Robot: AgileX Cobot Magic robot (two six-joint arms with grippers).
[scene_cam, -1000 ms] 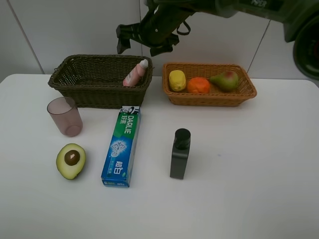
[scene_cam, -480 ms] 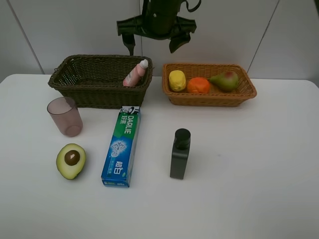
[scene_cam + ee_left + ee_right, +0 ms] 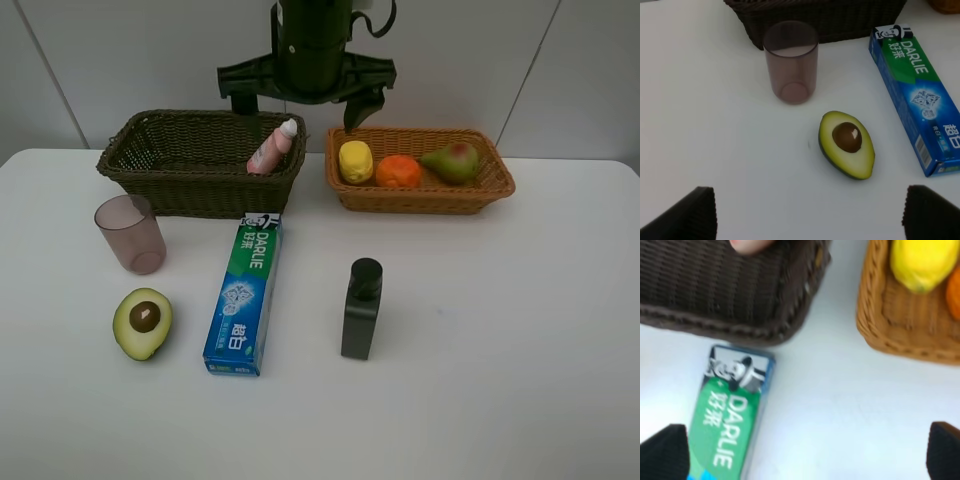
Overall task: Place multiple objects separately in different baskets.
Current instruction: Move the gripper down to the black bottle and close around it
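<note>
Although four of the eight things lie in baskets, the task is only about half done, as I judge it. The pink white-capped bottle [image 3: 273, 147] leans inside the dark basket [image 3: 190, 192] at the far left, against its right wall. The lemon [image 3: 355, 161], the orange [image 3: 398, 171] and the red-green pear [image 3: 450, 160] lie side by side in the light basket [image 3: 420, 200] at the far right. Four things are left on the white table [image 3: 500, 380]. The mauve cup [image 3: 130, 233] stands upright on the near side of the dark basket, and the halved avocado [image 3: 142, 322] lies cut face up, nearer than the cup. The toothpaste box [image 3: 244, 293] lies flat to the right of both, with its far end just beside the dark basket or touching it; I cannot tell which. The black bottle [image 3: 361, 308] stands upright near the middle, well apart from both baskets. It seems that fruit goes to the light basket and toiletries to the dark one, so the avocado probably belongs right and the other three left. The right gripper [image 3: 297, 105] hangs high above the gap between the baskets, its fingers spread wide and holding nothing. The left gripper [image 3: 810, 220] does not show in the high view; its wrist camera looks down on the cup and the avocado, and its fingers are also wide apart and empty.
</note>
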